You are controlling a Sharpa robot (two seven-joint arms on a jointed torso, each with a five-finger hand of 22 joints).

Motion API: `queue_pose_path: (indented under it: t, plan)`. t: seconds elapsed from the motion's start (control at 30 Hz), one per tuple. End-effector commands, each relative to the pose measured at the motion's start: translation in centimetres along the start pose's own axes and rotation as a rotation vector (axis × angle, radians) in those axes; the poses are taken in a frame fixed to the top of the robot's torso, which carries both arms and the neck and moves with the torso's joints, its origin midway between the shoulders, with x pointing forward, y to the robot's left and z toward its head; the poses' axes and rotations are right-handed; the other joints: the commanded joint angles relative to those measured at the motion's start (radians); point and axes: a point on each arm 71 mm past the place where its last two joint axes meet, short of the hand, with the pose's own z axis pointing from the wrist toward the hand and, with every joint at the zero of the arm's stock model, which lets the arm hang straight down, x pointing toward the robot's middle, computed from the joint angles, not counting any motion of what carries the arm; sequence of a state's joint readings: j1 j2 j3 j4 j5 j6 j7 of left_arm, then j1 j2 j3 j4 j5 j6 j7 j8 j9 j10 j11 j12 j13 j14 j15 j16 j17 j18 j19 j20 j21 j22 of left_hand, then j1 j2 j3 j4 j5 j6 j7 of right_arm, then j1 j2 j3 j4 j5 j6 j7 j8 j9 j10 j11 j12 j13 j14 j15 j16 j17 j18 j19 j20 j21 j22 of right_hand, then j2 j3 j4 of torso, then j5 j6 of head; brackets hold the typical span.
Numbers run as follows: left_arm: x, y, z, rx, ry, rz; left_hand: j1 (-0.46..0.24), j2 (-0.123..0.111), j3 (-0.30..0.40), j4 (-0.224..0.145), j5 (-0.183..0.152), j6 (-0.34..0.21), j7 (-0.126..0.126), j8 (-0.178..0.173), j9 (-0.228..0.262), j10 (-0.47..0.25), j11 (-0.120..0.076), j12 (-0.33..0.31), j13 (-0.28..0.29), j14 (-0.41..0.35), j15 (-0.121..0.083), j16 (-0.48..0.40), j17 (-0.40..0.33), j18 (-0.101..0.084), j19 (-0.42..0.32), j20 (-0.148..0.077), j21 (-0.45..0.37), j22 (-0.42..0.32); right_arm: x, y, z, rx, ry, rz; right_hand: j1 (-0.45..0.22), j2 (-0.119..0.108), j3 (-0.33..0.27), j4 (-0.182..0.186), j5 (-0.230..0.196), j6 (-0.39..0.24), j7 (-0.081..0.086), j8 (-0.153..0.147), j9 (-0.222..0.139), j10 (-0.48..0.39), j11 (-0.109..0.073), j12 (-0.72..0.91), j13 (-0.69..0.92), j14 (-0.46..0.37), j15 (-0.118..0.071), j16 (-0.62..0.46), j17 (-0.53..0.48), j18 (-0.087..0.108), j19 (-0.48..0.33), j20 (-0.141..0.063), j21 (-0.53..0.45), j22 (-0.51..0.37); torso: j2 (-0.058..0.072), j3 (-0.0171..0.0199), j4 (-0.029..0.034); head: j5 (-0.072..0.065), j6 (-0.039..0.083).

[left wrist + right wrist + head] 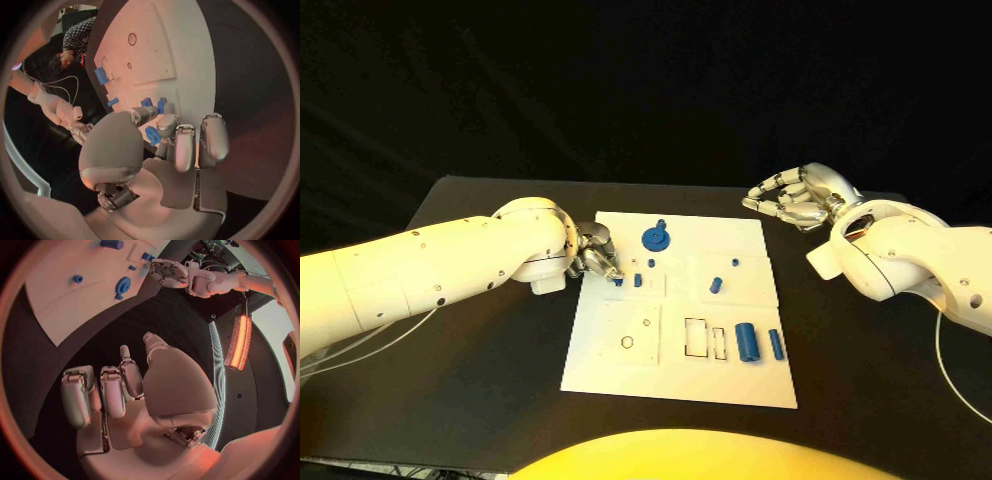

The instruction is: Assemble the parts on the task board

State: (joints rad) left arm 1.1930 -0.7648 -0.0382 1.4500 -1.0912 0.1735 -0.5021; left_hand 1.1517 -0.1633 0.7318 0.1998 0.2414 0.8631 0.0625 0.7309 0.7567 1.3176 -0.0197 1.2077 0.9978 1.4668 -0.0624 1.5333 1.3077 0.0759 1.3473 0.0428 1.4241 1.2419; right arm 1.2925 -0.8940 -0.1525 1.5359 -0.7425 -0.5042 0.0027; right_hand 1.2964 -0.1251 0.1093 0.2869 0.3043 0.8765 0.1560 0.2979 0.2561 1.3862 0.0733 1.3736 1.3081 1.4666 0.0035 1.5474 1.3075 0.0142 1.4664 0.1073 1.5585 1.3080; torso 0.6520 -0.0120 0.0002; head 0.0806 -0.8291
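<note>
The white task board (pixel 678 372) lies mid-table. My left hand (pixel 594 251) sits at the board's left edge. In the left wrist view, this hand (pixel 175 145) pinches a small blue part (pixel 152 135) between thumb and finger, just above the board (pixel 175 50). Two small blue parts (pixel 617 282) (pixel 638 280) stand right by its fingertips. A round blue gear-like part (pixel 655 238) lies at the far end, and two blue cylinders (pixel 749 342) (pixel 776 345) lie at the near right. My right hand (pixel 795 197) hovers off the far right corner with its fingers curled in on nothing (pixel 119 390).
More small blue pegs (pixel 715 285) (pixel 734 264) stand mid-board. Rectangular slots (pixel 695 336) and a round hole (pixel 627 342) mark the near half. Black table (pixel 473 350) surrounds the board on all sides.
</note>
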Motion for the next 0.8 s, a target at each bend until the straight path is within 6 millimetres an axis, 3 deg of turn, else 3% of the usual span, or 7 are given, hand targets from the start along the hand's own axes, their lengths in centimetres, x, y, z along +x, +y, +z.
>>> queue_pose_path:
  t: [0.03, 0.8]
  plan:
    - [0.38, 0.03, -0.02, -0.009, 0.028, 0.03, -0.007, 0.0, 0.182, -0.177, 0.007, 0.014, -0.005, 0.006, 0.002, 0.006, 0.002, 0.002, 0.0, 0.084, -0.01, 0.006, 0.186, -0.002, 0.008, -0.001, 0.003, 0.0, 0.13, 0.08, -0.03, -0.016, 0.012, -0.004, 0.003, 0.004, -0.002, 0.001, 0.004, -0.005, -0.002, 0.005, -0.001, -0.003, -0.002, -0.003, 0.047, 0.085, -0.006, -0.007, 0.182, -0.01, 0.097, -0.007, -0.004, 0.253, 0.001, -0.0009, -0.0003, -0.001, 0.001]
    - [0.54, -0.36, 0.14, -0.005, 0.031, 0.042, -0.013, -0.005, 0.189, -0.182, 0.011, 0.017, -0.007, 0.009, 0.002, 0.011, 0.001, 0.006, 0.005, 0.086, -0.01, 0.009, 0.191, -0.002, 0.008, -0.001, 0.004, 0.001, 0.18, 0.03, -0.04, -0.016, 0.011, -0.002, 0.002, 0.003, -0.003, 0.001, 0.009, -0.006, -0.002, 0.005, -0.001, -0.003, -0.002, -0.003, 0.047, 0.085, -0.007, -0.007, 0.183, -0.01, 0.097, -0.008, -0.004, 0.253, 0.001, 0.0001, -0.0009, 0.002, 0.0]
